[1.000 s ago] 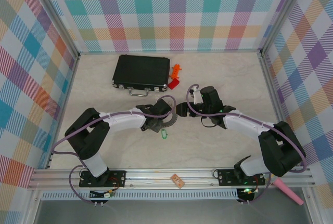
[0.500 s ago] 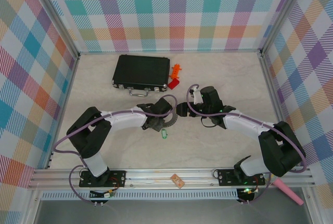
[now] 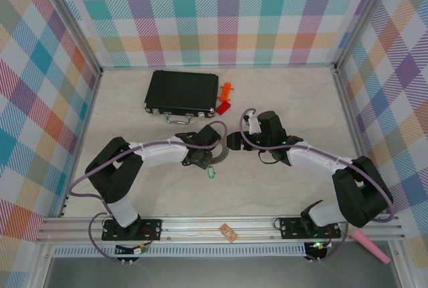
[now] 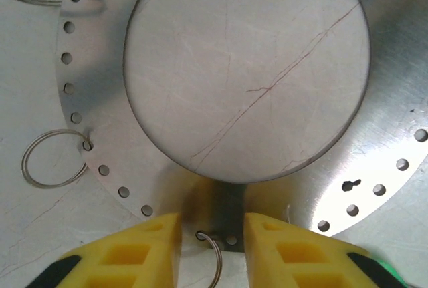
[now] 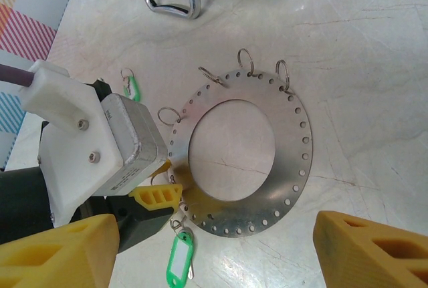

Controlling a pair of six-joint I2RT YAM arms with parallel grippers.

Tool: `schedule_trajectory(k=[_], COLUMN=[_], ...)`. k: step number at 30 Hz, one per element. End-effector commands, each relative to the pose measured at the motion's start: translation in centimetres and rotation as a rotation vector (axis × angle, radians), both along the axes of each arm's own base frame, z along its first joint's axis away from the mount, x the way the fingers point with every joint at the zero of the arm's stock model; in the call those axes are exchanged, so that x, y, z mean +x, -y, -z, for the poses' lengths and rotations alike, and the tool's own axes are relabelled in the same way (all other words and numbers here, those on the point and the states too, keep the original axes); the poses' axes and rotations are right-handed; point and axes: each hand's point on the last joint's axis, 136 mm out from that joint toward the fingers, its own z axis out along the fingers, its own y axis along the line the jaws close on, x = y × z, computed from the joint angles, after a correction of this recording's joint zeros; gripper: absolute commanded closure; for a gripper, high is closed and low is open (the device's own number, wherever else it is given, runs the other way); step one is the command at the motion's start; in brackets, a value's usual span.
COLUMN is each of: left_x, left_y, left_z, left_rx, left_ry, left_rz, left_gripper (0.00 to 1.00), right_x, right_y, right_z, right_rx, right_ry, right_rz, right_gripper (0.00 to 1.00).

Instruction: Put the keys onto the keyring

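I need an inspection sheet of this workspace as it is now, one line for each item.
Surface: pale marbled tabletop, fine veins.
Job's things: large flat grey metal keyring lying flat, small wire loops at its rim; one green-tagged key by its rim, another lying apart.
Clutter: black rectangular case, orange plastic piece, red plastic piece.
Grippers: left gripper astride a wire loop, gap visible; right gripper wide open, holding nothing.
Cables: purple cable on each arm.
Surroundings: checked coloured walls.
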Motion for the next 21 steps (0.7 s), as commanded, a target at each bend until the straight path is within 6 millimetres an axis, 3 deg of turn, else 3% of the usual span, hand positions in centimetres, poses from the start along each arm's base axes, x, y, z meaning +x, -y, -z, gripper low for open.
schedule_trajectory(k=[1, 9, 15, 18, 21], left_x=[0.2, -0.8, -1.6, -1.4, -1.1], left_y=[-1.0, -1.7, -2.1, -2.2, -2.2], left_z=[-0.7, -3.8, -2.7, -2.0, -2.6], left_rx=[0.026, -0.067, 0.004, 0.031, 0.013], left_ry=[0.016, 0.061, 0.048, 0.041, 0.067], left_rz=[-0.04, -0.086, -0.05, -0.066, -0.084], left_gripper=[0.68, 0.63, 0.61, 0.62, 0.63], right_x=[0.3, 0.2, -0.1, -0.5, -1.1], right_y=[-0.3, -0.5, -1.3, -2.3, -4.1], right_z=[-1.9, -2.0, -1.8, -1.6, -0.4], right_rx=[0.016, 0.027, 0.044, 0.077, 0.091], right_ry=[0.054, 0.05, 0.023, 0.0, -0.065], right_rz=[-0.013, -0.021, -0.061, -0.109, -0.168], right_gripper=[0.24, 0.24, 0.27, 0.42, 0.77])
